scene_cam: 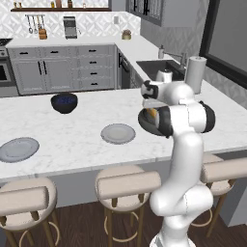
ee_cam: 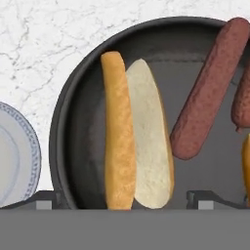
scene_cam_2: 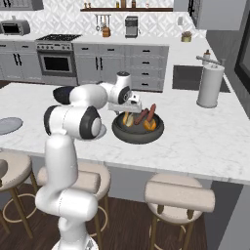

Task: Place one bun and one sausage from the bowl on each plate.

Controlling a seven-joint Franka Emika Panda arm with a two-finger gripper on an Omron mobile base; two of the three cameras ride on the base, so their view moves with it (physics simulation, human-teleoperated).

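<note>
Spread fingers (ee_cam: 125,197) hang over the bowl (scene_cam_2: 137,133), holding nothing.
A bun (ee_cam: 136,132) lies just below them, a sausage (ee_cam: 210,88) beside it; the bowl sits near the tabletop's (scene_cam: 72,140) front edge, one plate (scene_cam: 117,133) just beside, another (scene_cam: 18,149) well apart.

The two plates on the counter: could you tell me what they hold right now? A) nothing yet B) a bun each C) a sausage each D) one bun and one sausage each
A: both plates lie bare on the marble counter, while the buns and sausages are in the wide dark bowl, under the open gripper.
</note>
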